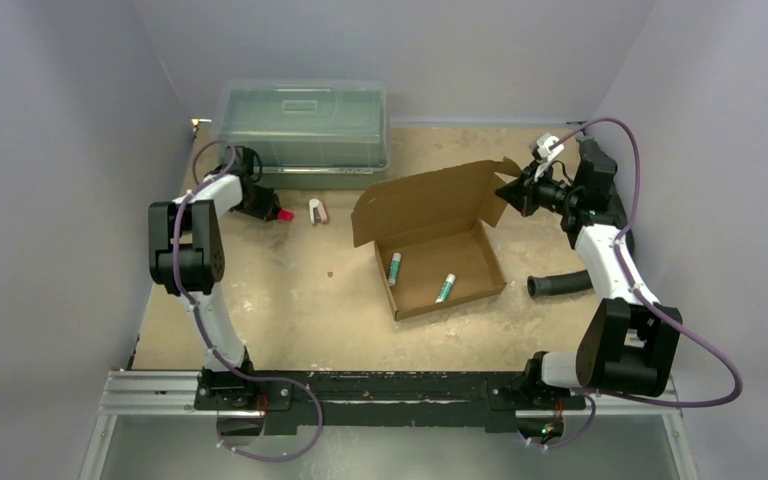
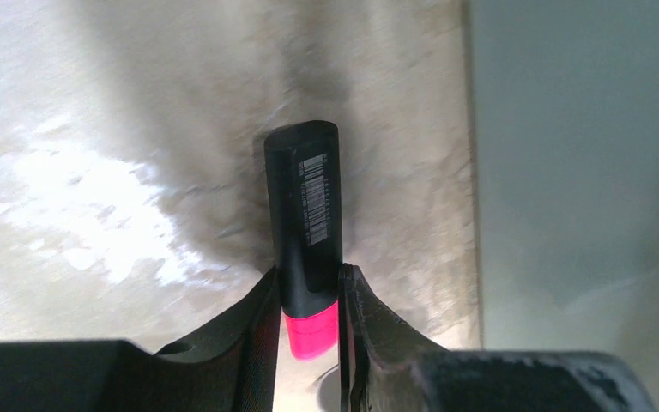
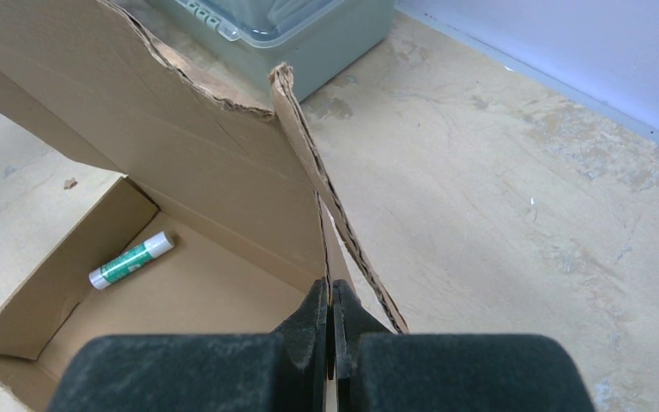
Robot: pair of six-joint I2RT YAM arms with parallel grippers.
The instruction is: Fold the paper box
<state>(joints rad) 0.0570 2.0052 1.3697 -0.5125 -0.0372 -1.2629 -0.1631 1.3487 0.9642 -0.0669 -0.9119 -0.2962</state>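
The paper box (image 1: 460,262) is brown cardboard and stands in the middle of the table with its lid (image 1: 425,195) raised at the back. Two green-and-white glue sticks (image 1: 395,268) lie inside it; one glue stick (image 3: 130,260) shows in the right wrist view. My right gripper (image 1: 508,192) (image 3: 329,287) is shut on the thin cardboard at the lid's right end, beside a side flap (image 3: 326,184). At the far left, my left gripper (image 1: 276,212) (image 2: 307,275) has its fingers closed against a black highlighter with a pink cap (image 2: 305,215) low over the table.
A clear greenish lidded bin (image 1: 300,125) (image 3: 309,34) stands at the back. A small white and pink clip-like object (image 1: 317,211) lies between the left gripper and the box. A black ribbed hose (image 1: 560,285) lies right of the box.
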